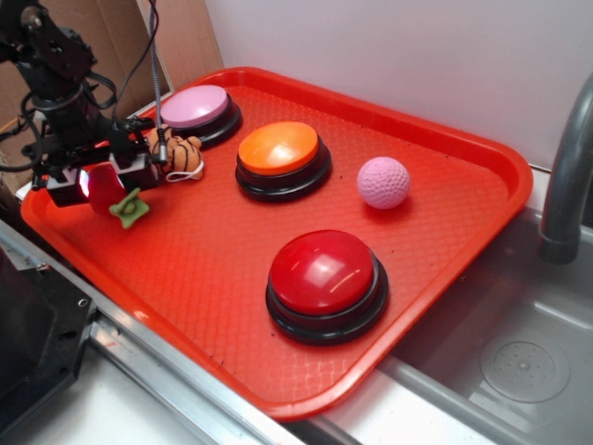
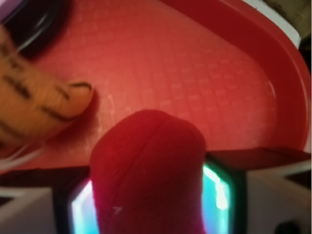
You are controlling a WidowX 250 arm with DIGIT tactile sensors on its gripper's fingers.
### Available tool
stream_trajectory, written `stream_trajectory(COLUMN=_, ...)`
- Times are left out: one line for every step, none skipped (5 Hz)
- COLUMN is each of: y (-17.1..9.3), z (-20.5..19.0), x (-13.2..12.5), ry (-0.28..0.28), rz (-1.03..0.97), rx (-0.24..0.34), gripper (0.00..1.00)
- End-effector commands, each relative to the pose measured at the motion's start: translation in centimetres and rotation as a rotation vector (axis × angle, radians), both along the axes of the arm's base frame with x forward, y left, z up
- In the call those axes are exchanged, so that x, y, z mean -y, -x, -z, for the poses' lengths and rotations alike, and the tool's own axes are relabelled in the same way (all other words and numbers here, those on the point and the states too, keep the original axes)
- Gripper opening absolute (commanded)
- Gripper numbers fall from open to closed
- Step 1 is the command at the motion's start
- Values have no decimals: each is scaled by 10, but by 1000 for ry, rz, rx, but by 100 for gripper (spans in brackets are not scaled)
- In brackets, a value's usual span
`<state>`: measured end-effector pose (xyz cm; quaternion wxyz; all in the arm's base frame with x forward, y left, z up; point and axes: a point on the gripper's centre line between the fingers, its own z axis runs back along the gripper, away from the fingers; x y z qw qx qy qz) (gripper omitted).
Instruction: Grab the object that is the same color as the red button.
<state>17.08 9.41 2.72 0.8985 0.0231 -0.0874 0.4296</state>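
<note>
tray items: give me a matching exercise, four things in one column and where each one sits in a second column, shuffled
Things
1. red button
2. pink ball
3. tiger plush
4. red toy fruit

Places
A. between the pads of the hand, at the tray's left edge
B. right of the orange button
C. nearest the tray's front rim
D. next to the pink button

Pairs: 1-C, 2-B, 3-D, 4-A

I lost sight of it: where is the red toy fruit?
In the exterior view the red toy fruit sits between the gripper fingers at the tray's left edge, beside the tiger plush.
</note>
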Motion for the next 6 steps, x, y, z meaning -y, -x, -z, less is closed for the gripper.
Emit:
stream_trajectory(y=-20, z=-77, x=20, ry=7, rz=298, rx=-21, gripper=0)
stream_trajectory(y=-20, z=-114, x=49, ry=43, rz=415, rx=22, gripper=0)
stream_trajectory(y=-15, z=-144, x=69, ry=79, rz=542, rx=42, gripper=0)
stream_trajectory(y=-8, z=-161, x=83, ry=83, rz=611, rx=57, gripper=0)
stream_trajectory(y=2, z=-159, x=91, ry=63, rz=636, rx=54, gripper=0)
stream_trajectory(y=5, z=-153, x=88, ry=-32, rz=658, rx=72, gripper=0)
